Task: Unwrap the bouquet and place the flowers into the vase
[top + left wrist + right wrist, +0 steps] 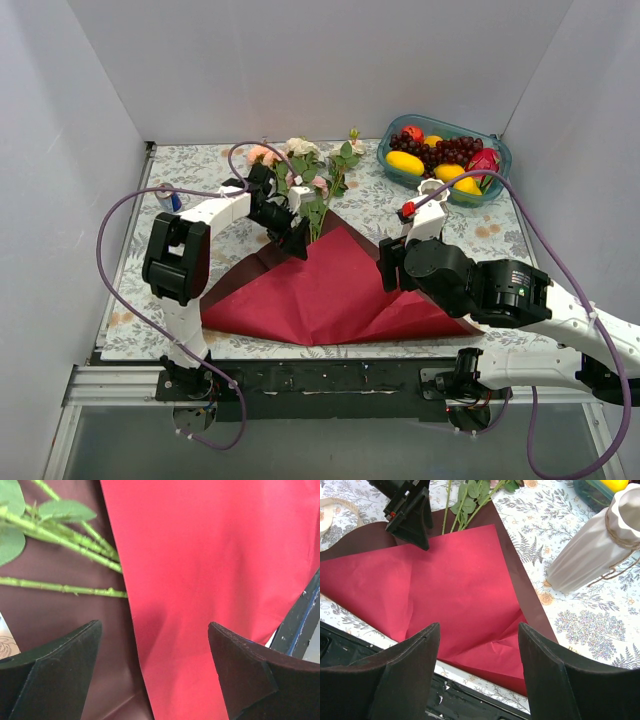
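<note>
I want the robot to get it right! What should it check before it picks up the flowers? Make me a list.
1. Paper opened: not yet. The red paper is still folded over the lower stems.
2. Flowers free: not yet. Their stem ends meet the red sheet's edge and are tucked under it.
3. Left gripper ready: ok. It is open and empty, above the paper beside the stems.
4. Right gripper ready: ok. It is open and empty, above the paper.
5. Vase ready: ok. It stands beside the paper with no flowers in it.
</note>
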Tool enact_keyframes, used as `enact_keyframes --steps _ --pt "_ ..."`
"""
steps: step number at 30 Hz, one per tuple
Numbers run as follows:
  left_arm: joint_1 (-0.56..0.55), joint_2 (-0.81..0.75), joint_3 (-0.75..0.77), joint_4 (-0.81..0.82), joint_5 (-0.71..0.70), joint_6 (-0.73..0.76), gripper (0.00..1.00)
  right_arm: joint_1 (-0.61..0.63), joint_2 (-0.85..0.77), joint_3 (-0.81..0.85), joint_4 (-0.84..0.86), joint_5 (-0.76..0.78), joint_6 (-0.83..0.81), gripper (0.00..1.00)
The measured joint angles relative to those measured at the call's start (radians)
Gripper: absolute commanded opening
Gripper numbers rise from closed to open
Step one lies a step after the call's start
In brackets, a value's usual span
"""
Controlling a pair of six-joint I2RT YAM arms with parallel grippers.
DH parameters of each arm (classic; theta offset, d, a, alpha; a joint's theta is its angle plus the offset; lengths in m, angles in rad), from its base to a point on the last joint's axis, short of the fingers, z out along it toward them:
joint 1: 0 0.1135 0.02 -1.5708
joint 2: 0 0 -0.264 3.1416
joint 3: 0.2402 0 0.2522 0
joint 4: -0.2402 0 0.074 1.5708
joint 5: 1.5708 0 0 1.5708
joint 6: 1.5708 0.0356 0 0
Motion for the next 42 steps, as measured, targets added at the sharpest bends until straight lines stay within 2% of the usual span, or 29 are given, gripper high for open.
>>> enact_keyframes --steps 5,9,16,18,22,23,26,33,35,36,42 --pt "0.023 0.024 -0.013 -0.030 0.019 0.025 0.83 0.000 -0.003 0.000 -0.004 0.002 0.003 0.71" --pt "0.022 0.024 -0.025 -0.029 0.032 0.034 0.75 0.000 -0.004 0.000 -0.004 0.004 0.003 0.71" --pt "0.020 0.027 -0.050 -0.017 0.039 0.039 0.74 0.000 -0.004 0.000 -0.004 0.003 0.003 0.71" --pt "0.020 0.031 -0.057 -0.012 0.039 0.040 0.71 0.000 -0.004 0.000 -0.004 0.003 0.003 0.71" --pt "0.020 0.034 -0.062 -0.004 0.042 0.041 0.49 0.000 -0.004 -0.002 -0.004 0.003 0.004 0.70" --pt "0.020 0.034 -0.062 -0.001 0.045 0.041 0.37 0.000 -0.004 -0.002 -0.004 0.003 0.004 0.70" --pt "0.020 0.035 -0.062 0.004 0.052 0.045 0.16 0.000 -0.004 -0.002 -0.003 0.003 0.005 0.70" --pt "0.016 0.036 -0.062 0.001 0.063 0.072 0.11 0.000 -0.003 -0.005 -0.002 -0.001 0.007 0.69" --pt "0.016 0.038 -0.062 0.000 0.066 0.076 0.08 0.000 -0.003 -0.010 -0.002 -0.001 0.008 0.69" --pt "0.016 0.040 -0.062 -0.002 0.068 0.076 0.00 0.000 -0.003 -0.013 -0.001 -0.001 0.008 0.69" --pt "0.016 0.044 -0.057 -0.037 0.079 0.086 0.00 0.000 -0.003 -0.019 -0.001 -0.006 0.015 0.68"
